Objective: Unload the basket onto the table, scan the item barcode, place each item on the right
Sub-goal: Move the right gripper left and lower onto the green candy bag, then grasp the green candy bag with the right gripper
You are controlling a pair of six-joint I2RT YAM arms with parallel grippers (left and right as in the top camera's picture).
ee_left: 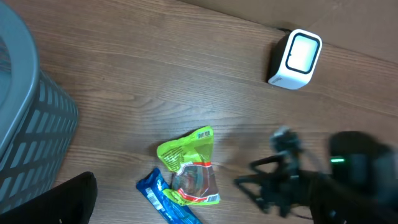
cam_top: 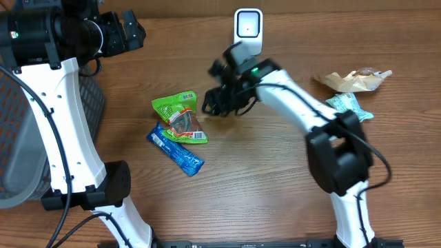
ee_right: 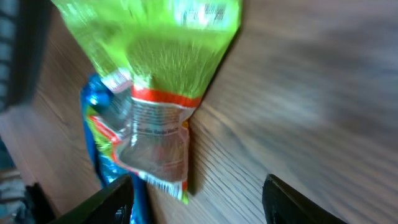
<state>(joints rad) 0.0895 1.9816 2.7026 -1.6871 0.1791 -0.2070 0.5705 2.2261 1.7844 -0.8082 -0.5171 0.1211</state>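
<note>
Hovering just beside the green packet (cam_top: 180, 116), your right hand (cam_top: 209, 103) stands spread and empty — your left hand (cam_top: 128, 31), well apart, spread too.

Green packet (cam_top: 180, 117): far and right sides clear on bare table (cam_top: 262, 165), apart from right gripper (cam_top: 208, 105) hovering just right of it. Blue bar (cam_top: 176, 149) touches its front-left edge and blocks that side. Basket (cam_top: 14, 138) and left arm (cam_top: 62, 117) wall off the left. Scanner (cam_top: 248, 27) stands at the far edge, well apart. Wide free strip front centre. Tan wrapper (cam_top: 351, 80) and teal packet (cam_top: 348, 105) crowd the right.
</note>
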